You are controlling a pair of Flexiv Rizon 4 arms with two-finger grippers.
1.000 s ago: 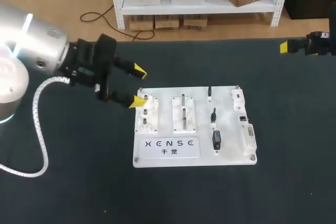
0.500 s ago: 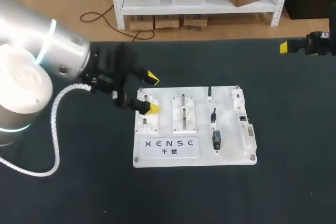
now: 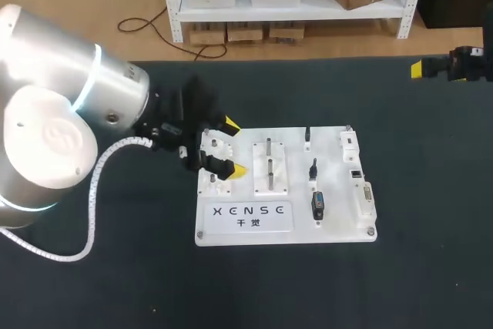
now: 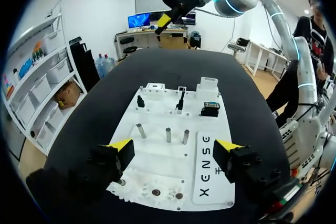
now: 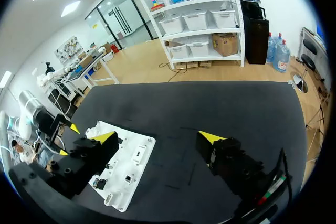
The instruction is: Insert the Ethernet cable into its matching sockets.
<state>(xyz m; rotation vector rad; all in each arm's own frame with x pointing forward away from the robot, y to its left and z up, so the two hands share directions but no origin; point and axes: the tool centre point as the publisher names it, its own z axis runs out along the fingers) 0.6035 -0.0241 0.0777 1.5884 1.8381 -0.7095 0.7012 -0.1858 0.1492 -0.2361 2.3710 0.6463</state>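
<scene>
Head view: 1 white board mid-desk; 3 black cable bits on its right half, 3 metal pegs mid-board. L gripper over board's left end, fingers wide, empty. R gripper by desk's far right edge, fingers wide, empty.

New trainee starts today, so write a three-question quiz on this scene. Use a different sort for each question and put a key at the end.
1. Fill in: the claw over the white board belongs to the ____ arm.
2. True or false: the left claw is shut on a cable.
3. The right claw is:
A. over the board
B. near the far edge of the table, away from the board
C. touching the left claw

Key: 1 left; 2 false, it is open and holds nothing; 3 B.
</scene>
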